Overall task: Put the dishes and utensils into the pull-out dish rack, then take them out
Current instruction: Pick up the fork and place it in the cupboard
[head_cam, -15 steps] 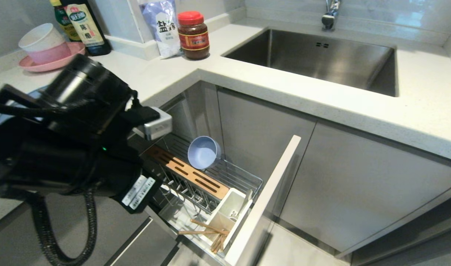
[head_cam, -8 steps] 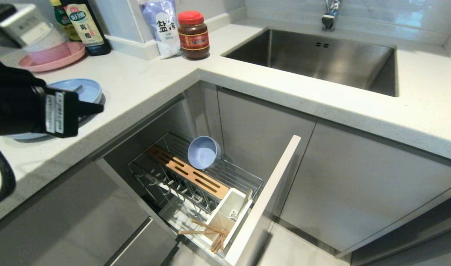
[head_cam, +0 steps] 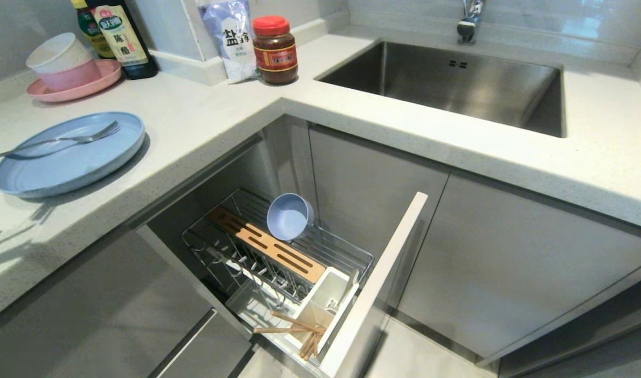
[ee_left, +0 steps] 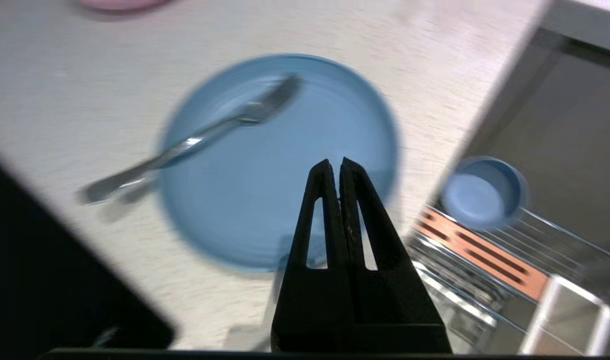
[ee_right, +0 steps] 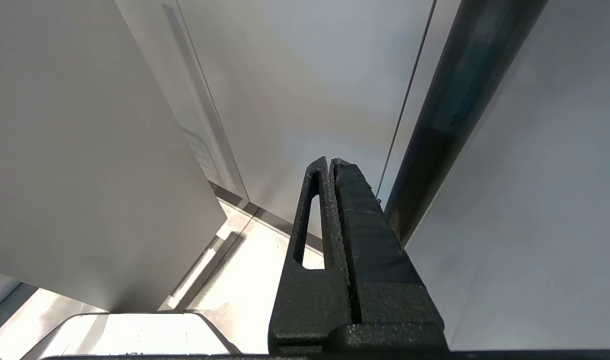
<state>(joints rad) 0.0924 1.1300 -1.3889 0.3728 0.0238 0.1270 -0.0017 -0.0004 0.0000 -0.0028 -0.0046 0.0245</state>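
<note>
Pale blue plate (head_cam: 68, 155): flat on the white table (head_cam: 205, 113), left portion, close to the front edge. Silver fork (head_cam: 63, 140): lying across the plate, tines toward the plate's far right rim, handle overhanging the left rim. Pull-out dish rack (head_cam: 278, 262): drawn out from under the table corner, chrome wire, attached to a narrow white cabinet front (head_cam: 375, 286). Small pale blue bowl (head_cam: 289, 216): tipped on its side at the rear of the rack, opening facing outward, beside the slotted wooden strip (head_cam: 268, 244). White utensil caddy (head_cam: 326, 299): at the rack's front end, against the cabinet front. Wooden chopsticks (head_cam: 294, 329): low at the rack's front end beside the caddy, one lying roughly level, the others slanted down. Left tool (ee_left: 335, 162): closed, empty, moving, held up and back from the plate, clear of plate and fork, seen only in the left wrist view. Right tool (ee_right: 330, 161): closed, empty, parked low beside grey cabinet doors, above pale floor. Also on the table, rear left: pink plate (head_cam: 73, 84) carrying stacked pink and white bowls (head_cam: 63, 60), dark sauce bottle (head_cam: 122, 37), salt bag (head_cam: 228, 34), red-lidded jar (head_cam: 274, 50). Steel sink (head_cam: 457, 84): set into the table at rear right, faucet (head_cam: 470, 21) behind.
</note>
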